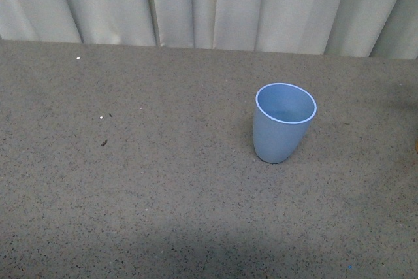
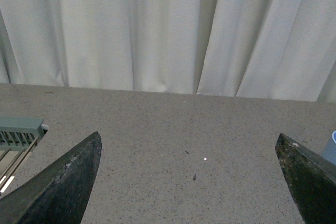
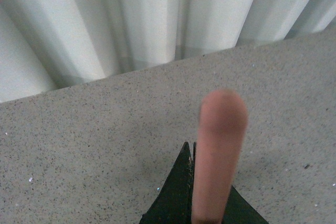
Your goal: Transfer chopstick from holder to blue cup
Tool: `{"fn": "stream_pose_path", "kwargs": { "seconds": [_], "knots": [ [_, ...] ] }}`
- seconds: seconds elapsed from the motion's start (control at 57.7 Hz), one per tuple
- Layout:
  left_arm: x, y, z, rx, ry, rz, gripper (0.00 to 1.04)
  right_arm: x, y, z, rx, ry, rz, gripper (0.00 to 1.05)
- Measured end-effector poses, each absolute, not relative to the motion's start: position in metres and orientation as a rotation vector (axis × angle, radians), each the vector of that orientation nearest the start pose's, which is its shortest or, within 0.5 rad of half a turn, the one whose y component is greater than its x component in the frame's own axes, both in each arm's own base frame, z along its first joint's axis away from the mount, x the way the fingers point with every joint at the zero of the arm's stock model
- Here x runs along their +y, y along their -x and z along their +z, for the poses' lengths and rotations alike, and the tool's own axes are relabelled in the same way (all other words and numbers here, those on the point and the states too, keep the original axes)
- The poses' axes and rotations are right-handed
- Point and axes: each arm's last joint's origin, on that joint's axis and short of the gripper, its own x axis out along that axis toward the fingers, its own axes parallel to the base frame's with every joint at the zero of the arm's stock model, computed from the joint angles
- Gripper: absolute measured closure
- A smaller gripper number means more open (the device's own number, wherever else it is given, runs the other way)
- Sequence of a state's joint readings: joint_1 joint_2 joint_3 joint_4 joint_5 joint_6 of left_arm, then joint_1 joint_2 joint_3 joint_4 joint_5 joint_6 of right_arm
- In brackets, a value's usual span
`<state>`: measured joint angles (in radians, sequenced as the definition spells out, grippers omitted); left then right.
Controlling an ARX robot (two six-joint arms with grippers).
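The blue cup (image 1: 283, 122) stands upright and empty on the grey speckled table, right of centre in the front view; a sliver of it (image 2: 331, 148) shows at the edge of the left wrist view. Neither arm appears in the front view. My right gripper (image 3: 190, 148) is shut on the chopstick (image 3: 220, 145), a pinkish-red stick whose blurred rounded tip points toward the camera above the dark jaws. My left gripper (image 2: 189, 145) is open, its two dark fingers (image 2: 68, 182) spread wide over bare table. The holder does not clearly show.
White curtains (image 1: 209, 4) hang along the table's far edge. A pale green ribbed rack (image 2: 18, 132) sits at the edge of the left wrist view. Small dark and white specks (image 1: 103, 140) lie on the table's left part.
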<state>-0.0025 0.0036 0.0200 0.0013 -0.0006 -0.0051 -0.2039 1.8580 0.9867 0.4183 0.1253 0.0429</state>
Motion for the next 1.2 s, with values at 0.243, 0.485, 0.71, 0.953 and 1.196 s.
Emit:
{"fn": "stream_pose_path", "kwargs": {
  "seconds": [0.243,0.485,0.71,0.953,1.196],
  "knots": [
    [0.0,-0.097,0.17,-0.018,0.005,-0.002,0.07,-0.073,-0.349,0.216,0.306,0.135,-0.319,1.04],
    [0.0,-0.097,0.17,-0.018,0.005,-0.002,0.07,-0.039,-0.313,0.28,0.052,0.216,-0.264,1.04],
    [0.0,-0.097,0.17,-0.018,0.005,-0.002,0.07,0.005,-0.307,0.307,-0.17,0.02,-0.169,1.04],
    [0.0,-0.097,0.17,-0.018,0.005,-0.002,0.07,0.06,-0.321,0.281,-0.179,-0.172,-0.078,1.04],
    [0.0,-0.097,0.17,-0.018,0.005,-0.002,0.07,0.106,-0.321,0.227,-0.052,-0.278,-0.011,1.04]
  ]
}}
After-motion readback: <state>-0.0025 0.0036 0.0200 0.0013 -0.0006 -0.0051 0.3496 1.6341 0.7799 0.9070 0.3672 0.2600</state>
